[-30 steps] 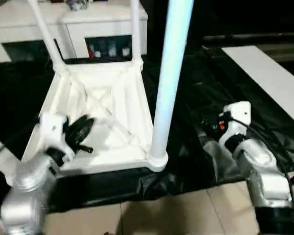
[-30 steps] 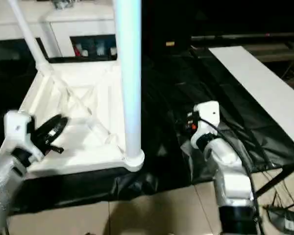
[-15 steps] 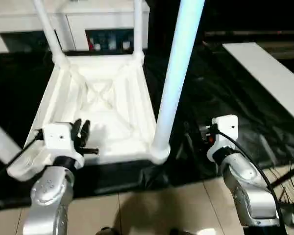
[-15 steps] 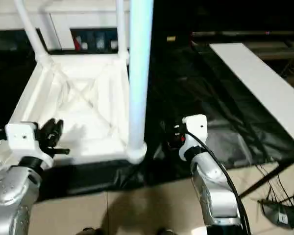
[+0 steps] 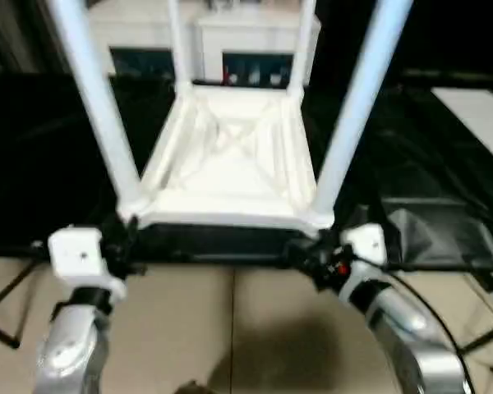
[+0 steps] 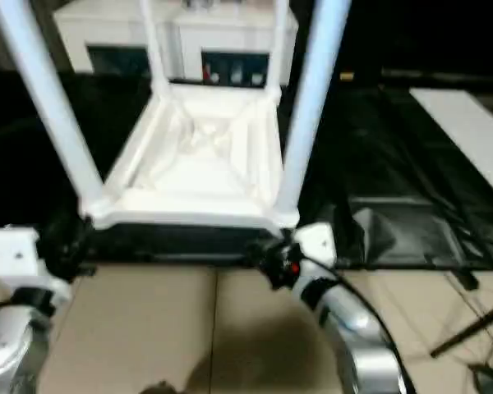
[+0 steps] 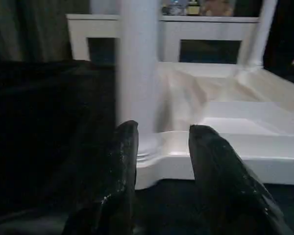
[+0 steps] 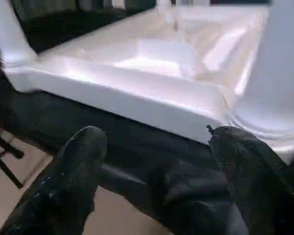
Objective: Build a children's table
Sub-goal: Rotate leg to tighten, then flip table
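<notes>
We find no brand, label or readable writing anywhere on the pieces. The children's table [image 5: 230,168] lies upside down on a surface draped in black sheeting [image 5: 57,156], its ribbed, X-braced underside facing up. We count four white tube legs standing in its corner sockets: the near-left leg [image 5: 94,107], the near-right leg [image 5: 357,103], the far-left leg [image 5: 177,41] and the far-right leg [image 5: 306,41].

We count two grippers, one at each near corner of the top. The left gripper [image 7: 161,161] sits just in front of the near-left socket, its two black fingers [image 7: 120,166] parted by a moderate gap and closed on nothing; the base of the near-left leg rises just beyond them. The right gripper [image 8: 157,161] sits before the near-right corner with its fingers [image 8: 78,166] spread wide (noticeably wider than the left pair), also holding nothing, the near-right socket showing just past one fingertip. From the head we see the two silver forearms reaching over a beige tiled floor [image 5: 230,328] toward the near edge of the sheeting.

Behind the table stands one white cabinet [image 5: 205,37] with dark glass doors; small coloured items show behind the glass, too blurred to identify. One flat white panel [image 5: 476,111] lies on the sheeting to the right, well apart from the table.
</notes>
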